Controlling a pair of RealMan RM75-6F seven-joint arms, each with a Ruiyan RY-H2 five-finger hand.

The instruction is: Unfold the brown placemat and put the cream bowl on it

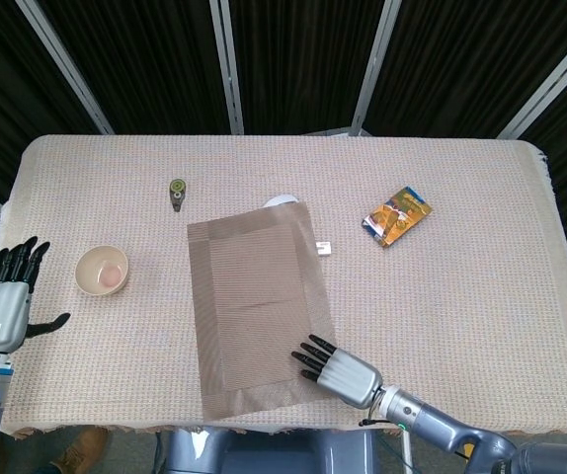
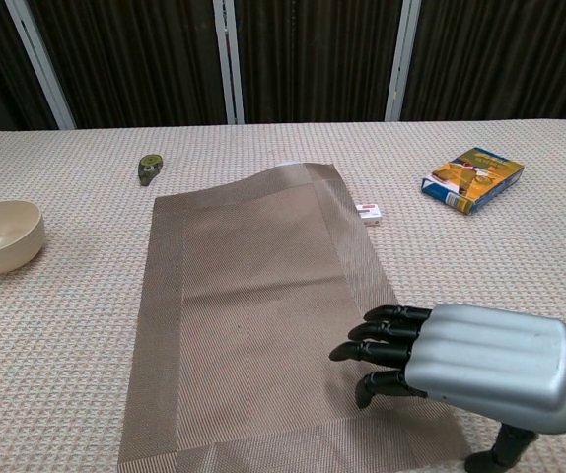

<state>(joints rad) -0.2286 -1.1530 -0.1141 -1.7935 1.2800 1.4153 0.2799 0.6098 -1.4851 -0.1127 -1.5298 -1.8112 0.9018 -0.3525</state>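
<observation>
The brown placemat (image 1: pixel 256 301) (image 2: pixel 253 305) lies unfolded flat in the middle of the table. The cream bowl (image 1: pixel 102 270) (image 2: pixel 0 236) stands on the tablecloth to its left, off the mat. My right hand (image 1: pixel 337 371) (image 2: pixel 460 364) rests on the mat's near right corner, fingers extended and apart, holding nothing. My left hand (image 1: pixel 4 299) stays at the table's left edge, fingers spread, empty; the chest view does not show it.
A small green tape dispenser (image 1: pixel 177 191) (image 2: pixel 150 168) lies behind the mat's left side. A tiny white box (image 1: pixel 324 248) (image 2: pixel 368 211) sits by the mat's right edge. An orange packet (image 1: pixel 396 215) (image 2: pixel 472 178) lies to the right. A white object (image 1: pixel 280 201) peeks from behind the mat.
</observation>
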